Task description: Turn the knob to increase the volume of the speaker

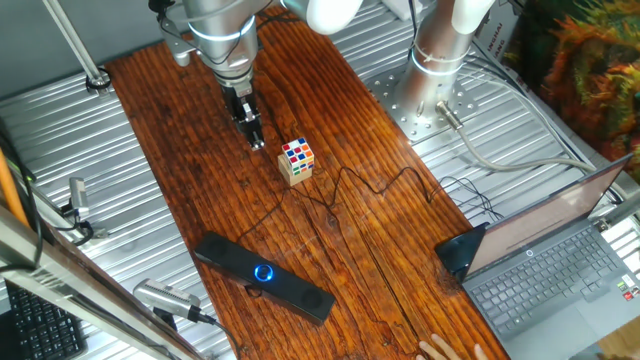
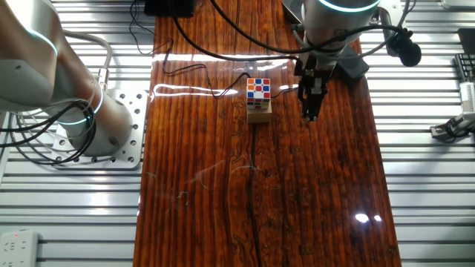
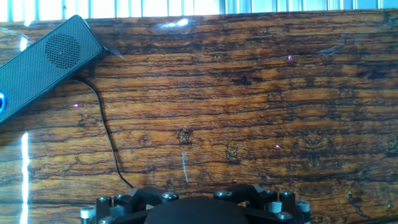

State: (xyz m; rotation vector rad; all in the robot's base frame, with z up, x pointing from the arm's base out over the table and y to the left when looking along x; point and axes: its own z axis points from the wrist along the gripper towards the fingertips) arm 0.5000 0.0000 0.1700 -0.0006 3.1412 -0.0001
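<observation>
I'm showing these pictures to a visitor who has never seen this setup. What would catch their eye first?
Probably the colourful puzzle cube perched on a small wooden block at mid-table, bright against the dark wood. Next, the knob glowing blue at the middle of the speaker, which lies at the near end of the table in one fixed view. The gripper hangs beside the cube, well away from the speaker.

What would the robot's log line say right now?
stage: approach | gripper: jaws fully open, holding nothing, beside puzzle cube | knob: untouched, lit blue | speaker: far across table
</observation>
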